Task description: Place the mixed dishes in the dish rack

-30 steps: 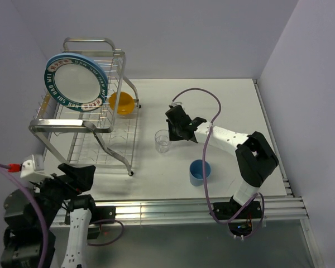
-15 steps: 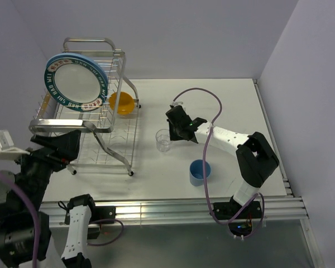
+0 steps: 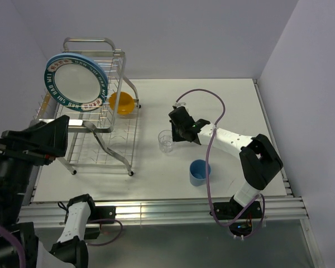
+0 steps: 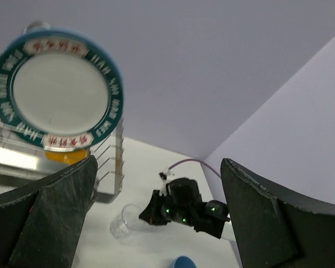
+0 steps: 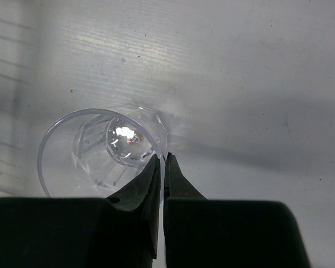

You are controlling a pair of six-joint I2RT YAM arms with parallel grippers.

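Observation:
The dish rack (image 3: 89, 40) stands at the back left, with the white plate with a teal lettered rim (image 3: 75, 82) upright on its top tier and a light-blue plate (image 3: 71, 54) right behind it. An orange-yellow bowl (image 3: 123, 103) sits low at the rack's right side. A small clear glass (image 3: 166, 140) stands on the table, and my right gripper (image 5: 164, 159) is shut on its rim, one finger inside and one outside. Nearer the front stands a small blue cup (image 3: 200, 172). My left gripper (image 4: 157, 167) is open and empty, raised high at the left.
The white table (image 3: 240, 106) is walled at the back and on the right. A purple cable (image 3: 204, 92) loops above my right arm. My left arm's dark bulk (image 3: 28, 151) hides the rack's front left corner in the top view.
My left arm has risen toward the camera and swung left, its gripper still open. My right gripper, shut on the glass rim, has shifted slightly right with the glass.

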